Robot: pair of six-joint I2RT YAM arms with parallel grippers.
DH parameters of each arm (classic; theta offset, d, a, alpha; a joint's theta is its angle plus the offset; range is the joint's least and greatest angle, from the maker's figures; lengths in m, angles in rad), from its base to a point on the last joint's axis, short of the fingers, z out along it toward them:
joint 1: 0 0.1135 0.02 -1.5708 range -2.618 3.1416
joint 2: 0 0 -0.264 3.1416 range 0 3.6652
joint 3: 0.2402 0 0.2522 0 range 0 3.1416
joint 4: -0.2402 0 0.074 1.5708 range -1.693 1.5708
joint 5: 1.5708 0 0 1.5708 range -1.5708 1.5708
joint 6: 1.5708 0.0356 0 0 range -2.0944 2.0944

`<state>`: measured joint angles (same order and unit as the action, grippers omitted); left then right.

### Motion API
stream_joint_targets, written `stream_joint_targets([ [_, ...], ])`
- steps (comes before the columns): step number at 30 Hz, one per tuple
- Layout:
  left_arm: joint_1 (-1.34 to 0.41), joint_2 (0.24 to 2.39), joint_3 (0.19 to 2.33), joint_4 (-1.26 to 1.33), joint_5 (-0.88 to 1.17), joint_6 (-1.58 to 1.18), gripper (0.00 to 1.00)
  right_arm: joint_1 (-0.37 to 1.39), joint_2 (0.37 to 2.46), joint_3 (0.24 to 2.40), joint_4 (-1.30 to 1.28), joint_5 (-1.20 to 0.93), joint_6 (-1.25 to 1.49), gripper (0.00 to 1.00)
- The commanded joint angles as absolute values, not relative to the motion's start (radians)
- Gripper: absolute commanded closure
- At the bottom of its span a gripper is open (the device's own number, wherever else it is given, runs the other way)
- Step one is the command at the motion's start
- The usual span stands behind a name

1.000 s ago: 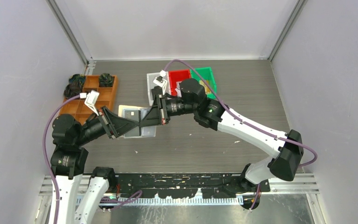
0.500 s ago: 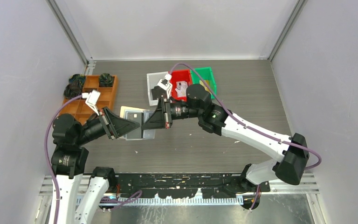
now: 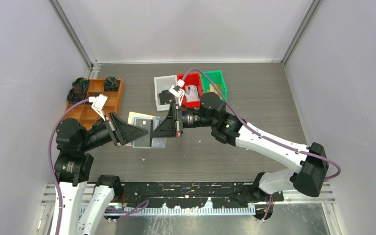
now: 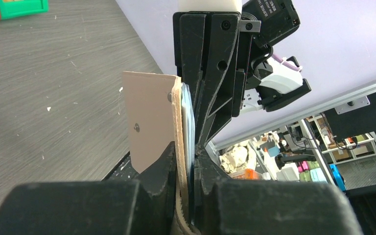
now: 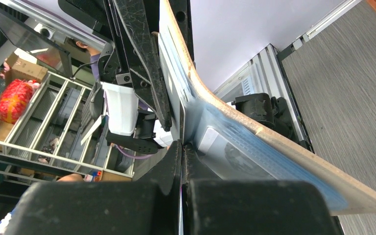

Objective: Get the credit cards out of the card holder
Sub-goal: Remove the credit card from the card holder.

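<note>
Two arms meet nose to nose over the middle of the table (image 3: 254, 98), and we're right in the extraction step. The left gripper (image 4: 183, 157) is clamped tight on the card holder (image 4: 149, 122), holding it up off the surface and flat, tan outer face toward the open tabletop. The credit cards (image 4: 189, 115) sit packed against its inner side, pale edges just showing. In comes the right gripper (image 5: 182, 152) from the opposite side, its jaws drawn almost together. It looks pinched on a card's edge at the sleeve, though exactly which card is hard to tell. Both forearms lie high and nearly level, wrists turned so the fingers close across the holder's thickness. By my reading, no card has come clear yet. What's called for next is a straight pull along the sleeve by the right arm while the left holds firm; any twist could drag the whole holder along instead.
</note>
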<state>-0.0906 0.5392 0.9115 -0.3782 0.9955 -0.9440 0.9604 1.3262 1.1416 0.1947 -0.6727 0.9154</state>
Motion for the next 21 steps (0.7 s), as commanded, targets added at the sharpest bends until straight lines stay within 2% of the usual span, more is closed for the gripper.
stream_joint_targets([
  [1,-0.089,0.531,0.958,-0.278,1.003,-0.960,0.93,0.958,1.280,1.116,0.230,-0.673,0.912,0.99],
  [5,-0.090,0.531,0.960,-0.288,0.999,-0.952,0.85,0.959,1.281,1.114,0.222,-0.673,0.911,0.99],
  [9,-0.090,0.531,0.961,-0.287,0.999,-0.949,0.86,0.950,1.274,1.126,0.191,-0.682,0.898,0.98],
  [10,-0.090,0.531,0.963,-0.291,1.000,-0.945,0.86,0.945,1.269,1.134,0.175,-0.680,0.888,0.93],
  [12,-0.090,0.530,0.965,-0.295,1.000,-0.940,0.87,0.932,1.266,1.143,0.167,-0.676,0.886,0.74],
  [15,-0.090,0.525,0.961,-0.296,1.002,-0.941,0.88,0.923,1.288,1.181,0.192,-0.693,0.902,0.64],
  [17,-0.091,0.526,0.962,-0.296,1.003,-0.945,0.90,0.922,1.319,1.220,0.195,-0.716,0.916,0.63],
  [21,-0.089,0.523,0.965,-0.294,1.006,-0.947,0.92,0.912,1.360,1.258,0.260,-0.749,0.965,0.67],
])
